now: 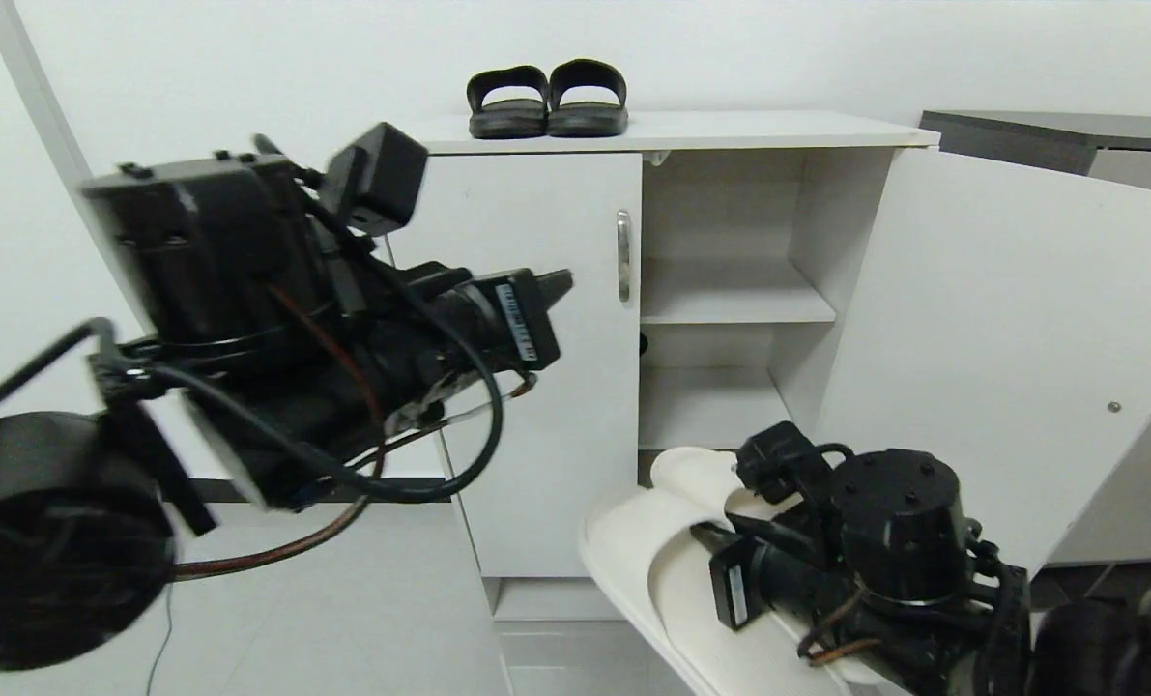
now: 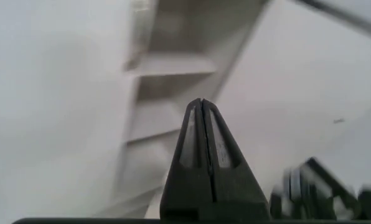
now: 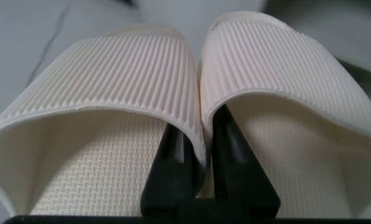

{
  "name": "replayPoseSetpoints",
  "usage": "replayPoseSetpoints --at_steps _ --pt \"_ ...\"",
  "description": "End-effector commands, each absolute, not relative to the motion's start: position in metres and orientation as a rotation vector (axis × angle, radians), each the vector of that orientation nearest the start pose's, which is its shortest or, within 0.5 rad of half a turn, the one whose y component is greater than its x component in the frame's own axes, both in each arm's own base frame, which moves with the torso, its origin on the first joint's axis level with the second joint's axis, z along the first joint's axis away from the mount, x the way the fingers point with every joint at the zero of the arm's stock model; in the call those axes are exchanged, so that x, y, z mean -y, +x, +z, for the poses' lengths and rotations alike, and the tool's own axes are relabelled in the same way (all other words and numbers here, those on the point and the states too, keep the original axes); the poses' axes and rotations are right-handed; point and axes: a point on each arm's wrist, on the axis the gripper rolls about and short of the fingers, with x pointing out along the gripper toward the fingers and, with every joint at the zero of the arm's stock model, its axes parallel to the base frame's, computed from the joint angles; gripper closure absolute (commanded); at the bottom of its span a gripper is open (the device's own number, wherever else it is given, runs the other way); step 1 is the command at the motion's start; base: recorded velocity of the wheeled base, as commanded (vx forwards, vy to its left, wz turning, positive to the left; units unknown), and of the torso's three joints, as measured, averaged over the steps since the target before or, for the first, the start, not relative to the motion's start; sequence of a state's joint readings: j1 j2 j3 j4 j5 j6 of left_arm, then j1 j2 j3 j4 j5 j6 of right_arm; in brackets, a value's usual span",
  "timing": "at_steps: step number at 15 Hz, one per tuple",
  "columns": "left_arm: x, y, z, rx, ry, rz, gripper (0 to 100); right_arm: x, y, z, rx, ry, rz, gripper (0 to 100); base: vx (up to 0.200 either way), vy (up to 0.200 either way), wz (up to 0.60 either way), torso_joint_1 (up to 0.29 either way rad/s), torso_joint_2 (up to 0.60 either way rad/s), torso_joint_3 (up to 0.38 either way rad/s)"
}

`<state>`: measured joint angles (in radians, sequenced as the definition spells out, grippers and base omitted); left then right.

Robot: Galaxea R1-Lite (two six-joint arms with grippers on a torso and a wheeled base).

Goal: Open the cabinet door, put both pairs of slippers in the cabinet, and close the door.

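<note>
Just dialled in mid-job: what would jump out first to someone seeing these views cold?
First, the white slippers, low in front of the cabinet's open side, pinched by their inner straps in the right tool. Next, the black slippers sitting side by side on the cabinet top, and the right door swung wide open. The left tool is shut and empty, raised before the closed left door.

Left tool (image 2: 201,106) closed, right tool (image 3: 199,134) clamped.
</note>
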<state>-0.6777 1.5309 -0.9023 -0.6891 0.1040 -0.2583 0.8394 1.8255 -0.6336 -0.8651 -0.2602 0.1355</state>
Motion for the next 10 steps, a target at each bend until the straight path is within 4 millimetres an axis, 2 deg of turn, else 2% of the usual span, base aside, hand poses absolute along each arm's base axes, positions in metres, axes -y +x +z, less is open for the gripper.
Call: replayPoseSetpoints --at_steps 1,2,3,5,8,9,10 --pt "0.106 0.148 0.283 -0.006 -0.218 -0.355 100 -0.235 0.248 0.116 -0.33 -0.01 0.347 100 0.0 0.0 0.0 0.0 0.0 0.0" --pt "0.093 0.137 0.28 -0.017 -0.199 -0.284 100 -0.236 0.255 0.117 -0.333 -0.006 0.289 100 0.0 0.0 0.0 0.0 0.0 0.0" --pt "0.067 0.128 0.275 -0.011 -0.173 -0.164 100 -0.236 0.261 0.118 -0.344 -0.001 0.236 100 0.0 0.0 0.0 0.0 0.0 0.0" --pt "0.032 0.104 0.269 0.054 -0.133 0.071 100 -0.237 0.267 0.118 -0.335 -0.007 0.157 100 0.0 0.0 0.0 0.0 0.0 0.0" --pt "0.002 0.065 0.251 0.126 -0.139 0.313 100 -0.237 0.268 0.115 -0.33 -0.02 0.114 100 0.0 0.0 0.0 0.0 0.0 0.0" --pt "-0.004 0.052 0.235 0.129 -0.134 0.37 100 -0.236 0.268 0.115 -0.332 -0.022 0.112 100 0.0 0.0 0.0 0.0 0.0 0.0" --pt "-0.008 0.036 0.21 0.125 -0.129 0.416 100 -0.236 0.267 0.114 -0.333 -0.022 0.11 100 0.0 0.0 0.0 0.0 0.0 0.0"
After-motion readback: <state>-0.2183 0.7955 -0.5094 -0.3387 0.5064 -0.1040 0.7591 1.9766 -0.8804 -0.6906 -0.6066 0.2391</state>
